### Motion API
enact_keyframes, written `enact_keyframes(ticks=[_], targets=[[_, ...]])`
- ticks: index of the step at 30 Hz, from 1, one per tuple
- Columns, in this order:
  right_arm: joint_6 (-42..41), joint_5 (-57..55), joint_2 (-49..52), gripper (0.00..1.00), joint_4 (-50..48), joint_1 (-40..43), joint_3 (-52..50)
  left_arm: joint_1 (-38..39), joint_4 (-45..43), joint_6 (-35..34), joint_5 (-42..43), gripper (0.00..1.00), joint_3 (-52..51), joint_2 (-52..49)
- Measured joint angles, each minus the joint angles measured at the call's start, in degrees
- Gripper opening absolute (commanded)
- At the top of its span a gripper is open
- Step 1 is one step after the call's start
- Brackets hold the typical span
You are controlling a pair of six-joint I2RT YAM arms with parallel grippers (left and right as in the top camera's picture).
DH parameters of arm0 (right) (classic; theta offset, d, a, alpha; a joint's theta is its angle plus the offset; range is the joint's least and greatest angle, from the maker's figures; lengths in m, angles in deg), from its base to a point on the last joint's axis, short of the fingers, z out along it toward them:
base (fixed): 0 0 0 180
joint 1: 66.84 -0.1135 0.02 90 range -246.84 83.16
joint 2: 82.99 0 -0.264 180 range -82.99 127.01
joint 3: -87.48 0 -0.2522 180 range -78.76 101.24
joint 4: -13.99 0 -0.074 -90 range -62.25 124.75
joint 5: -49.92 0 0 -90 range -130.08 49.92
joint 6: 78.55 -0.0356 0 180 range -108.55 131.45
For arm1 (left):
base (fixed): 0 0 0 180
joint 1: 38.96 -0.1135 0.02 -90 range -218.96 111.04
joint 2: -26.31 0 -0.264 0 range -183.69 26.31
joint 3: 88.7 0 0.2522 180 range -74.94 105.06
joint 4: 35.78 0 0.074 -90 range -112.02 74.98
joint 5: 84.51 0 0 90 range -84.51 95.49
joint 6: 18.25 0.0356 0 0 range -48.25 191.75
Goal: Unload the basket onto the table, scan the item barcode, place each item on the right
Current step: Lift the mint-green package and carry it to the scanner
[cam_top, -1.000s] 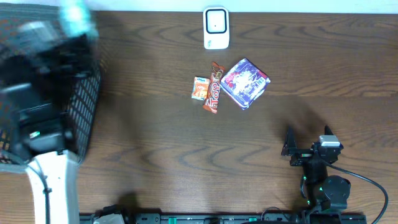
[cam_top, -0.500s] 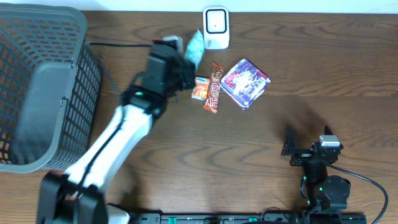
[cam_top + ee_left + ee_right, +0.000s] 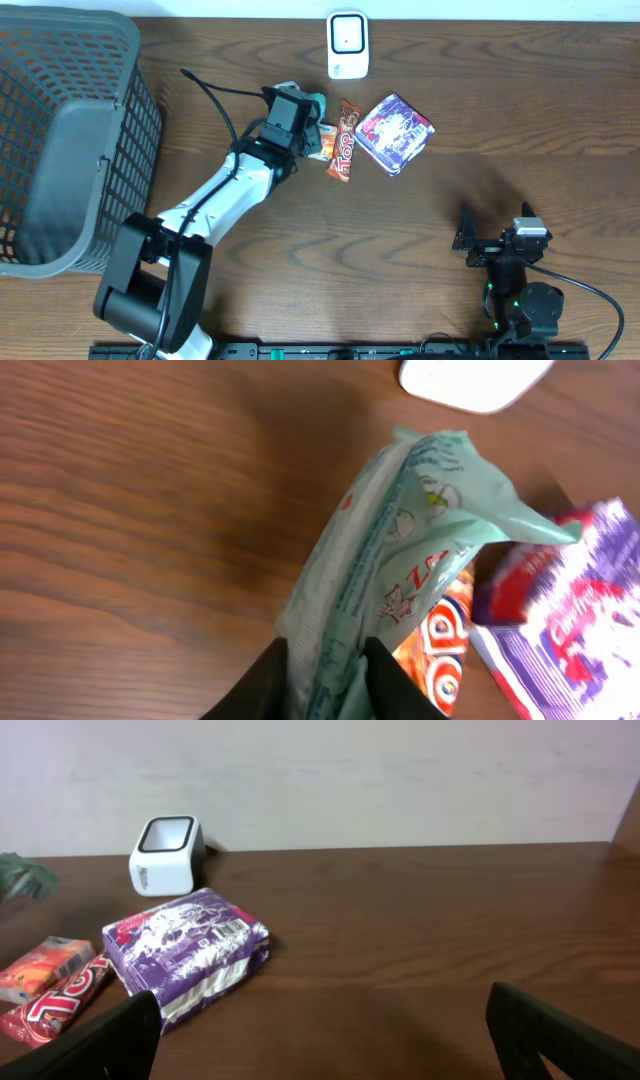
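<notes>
Your left pincer is pinching the near end of a mint-green packet, one finger on each side, so the packet stretches out ahead of the tips with most of its wrapper free. The white scanner sits just beyond the packet's far end. I judge that is why you hold it by the tail: the code can be turned toward the scanner, though no barcode shows on this side. Right of the tips lie an orange pack and a purple box, near enough to brush. Your right pincer is spread wide and empty, well back from the goods, out of the way
</notes>
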Motion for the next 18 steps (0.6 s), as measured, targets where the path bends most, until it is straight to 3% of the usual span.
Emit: enact_keyframes(ticks=[4,6,12,17,18], targets=[[0.0,0.0,0.0,0.99,0.0,0.0,0.0,-1.2,0.0,-0.3,0.1,0.4,0.0,1.0],[0.0,0.0,0.0,0.99,0.0,0.0,0.0,-1.3,0.0,-0.4,0.6,0.49,0.0,1.6],[0.0,0.0,0.0,0.99,0.0,0.0,0.0,-1.2,0.1,0.4,2.0,0.61,0.0,4.4],[0.0,0.0,0.0,0.99,0.0,0.0,0.0,-2.4,4.8,1.5,2.4,0.88,0.0,12.7],[0.0,0.0,0.0,0.99,0.0,0.0,0.0,-3.1,7.2,1.7,2.5,1.0,0.0,15.5]])
